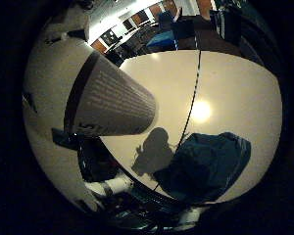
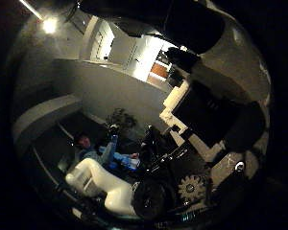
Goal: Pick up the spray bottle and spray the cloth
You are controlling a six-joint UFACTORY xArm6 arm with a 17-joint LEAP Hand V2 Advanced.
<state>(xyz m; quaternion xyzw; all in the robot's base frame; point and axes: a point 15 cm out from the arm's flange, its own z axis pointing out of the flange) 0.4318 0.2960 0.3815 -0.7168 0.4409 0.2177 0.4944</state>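
Observation:
The spray bottle [image 1: 103, 98], white with a printed label and a dark band, fills much of the little finger side palm view and lies close against the palm, held up above the white table [image 1: 240, 93]. The blue cloth [image 1: 211, 162] lies crumpled on the table below and beyond the bottle. My hand [image 2: 206, 120] shows as white and black fingers curled beside the palm in the thumb side view, and its fingers [image 1: 118, 191] show under the bottle. A white rounded part [image 2: 101, 187] sits close to the palm; I cannot tell whether it is the bottle's head.
The bottle and hand cast a dark shadow [image 1: 157, 147] on the table next to the cloth. Past the table's far edge [image 1: 176, 54] stand desks and furniture. The thumb side view looks out at a grey wall [image 2: 115, 91].

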